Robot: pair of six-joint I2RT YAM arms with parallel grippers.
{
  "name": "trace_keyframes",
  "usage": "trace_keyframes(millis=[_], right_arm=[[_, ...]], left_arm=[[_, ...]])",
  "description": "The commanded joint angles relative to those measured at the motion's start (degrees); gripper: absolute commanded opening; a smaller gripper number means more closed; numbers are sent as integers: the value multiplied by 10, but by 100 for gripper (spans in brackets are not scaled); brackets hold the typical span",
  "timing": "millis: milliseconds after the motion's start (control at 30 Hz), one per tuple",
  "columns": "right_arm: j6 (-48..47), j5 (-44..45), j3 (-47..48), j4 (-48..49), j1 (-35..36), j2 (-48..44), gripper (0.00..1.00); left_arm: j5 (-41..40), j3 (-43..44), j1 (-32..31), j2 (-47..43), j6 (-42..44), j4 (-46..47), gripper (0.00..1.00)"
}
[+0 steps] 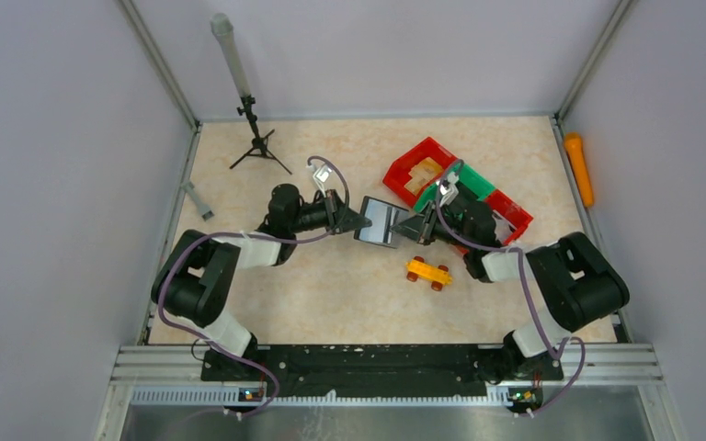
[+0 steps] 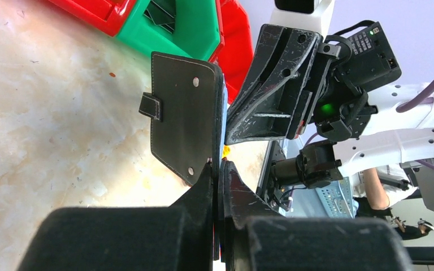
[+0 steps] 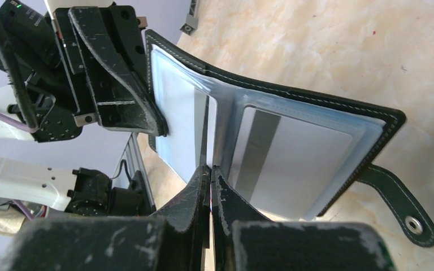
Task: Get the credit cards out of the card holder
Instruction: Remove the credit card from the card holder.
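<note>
Card holder (image 1: 379, 221) was held open over ctr of beige marbled counter (image 1: 331, 303), pale walls (image 1: 55, 138) round it. Cards (image 3: 294, 164) sat in clear sleeves (image 3: 172, 113). L jaws were clamped on flap at L arm's side, R jaws pinched shut on a middle sleeve. Red bin (image 1: 430, 145) behind, toy car (image 1: 429, 272) nearby.

walls (image 1: 377, 55): pale lilac | tabletop (image 1: 331, 294): beige marble | light: even
</note>
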Motion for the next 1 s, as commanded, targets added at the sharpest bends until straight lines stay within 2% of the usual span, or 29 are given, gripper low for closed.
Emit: trace_keyframes(millis=[0,333,467,600,967], right_arm=[[-18,30,13,-7,-18,-23,0],[-18,37,6,-11,-26,-33,0],[2,-5,0,52,-26,-26,0],[43,-45,-4,143,-26,1,0],[49,-52,-4,158,-24,8,17]], left_arm=[[8,14,1,-24,8,19,0],[-6,3,5,-39,14,13,0],[7,7,4,-28,1,25,0],[41,11,2,9,-54,106,0],[65,18,-11,39,-106,173,0]])
